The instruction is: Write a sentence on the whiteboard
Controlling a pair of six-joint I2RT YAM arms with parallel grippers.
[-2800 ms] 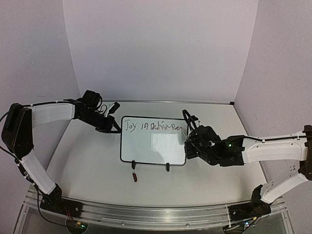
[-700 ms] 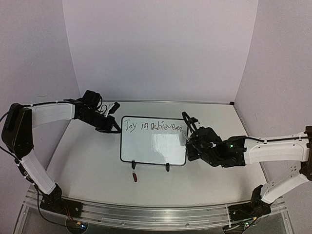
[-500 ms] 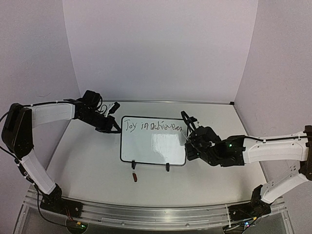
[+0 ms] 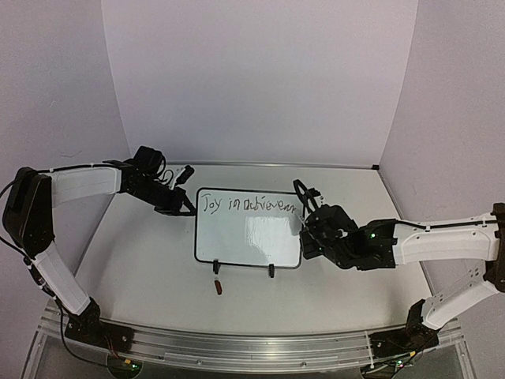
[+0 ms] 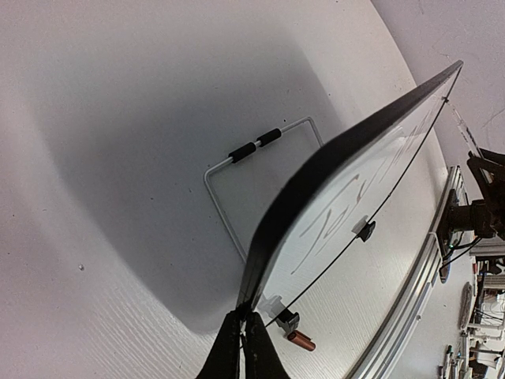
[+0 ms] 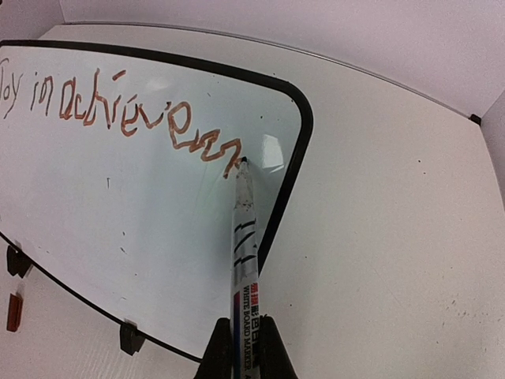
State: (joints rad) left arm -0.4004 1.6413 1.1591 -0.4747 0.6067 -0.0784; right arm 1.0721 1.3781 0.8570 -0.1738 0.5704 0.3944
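The whiteboard (image 4: pixel 248 237) stands tilted on the table, with orange-brown writing "Joy in achiev..." (image 6: pixel 118 110) along its top edge. My left gripper (image 4: pixel 189 210) is shut on the board's top left corner, and in the left wrist view the left gripper (image 5: pixel 242 317) pinches the black frame edge of the whiteboard (image 5: pixel 355 189). My right gripper (image 4: pixel 308 229) is at the board's right side. In the right wrist view the right gripper (image 6: pixel 245 325) is shut on a whiteboard marker (image 6: pixel 243 237). The marker tip touches the whiteboard (image 6: pixel 142 205) at the end of the last letter.
A small brown marker cap (image 4: pixel 218 287) lies on the table just in front of the board, near its left clip foot (image 4: pixel 216 268). A white wire stand (image 5: pixel 252 150) props the board from behind. The side and back walls enclose the table.
The right gripper with the marker has shifted slightly at the board's upper right, and the last stroke of the writing has grown a little. The left arm has not moved.
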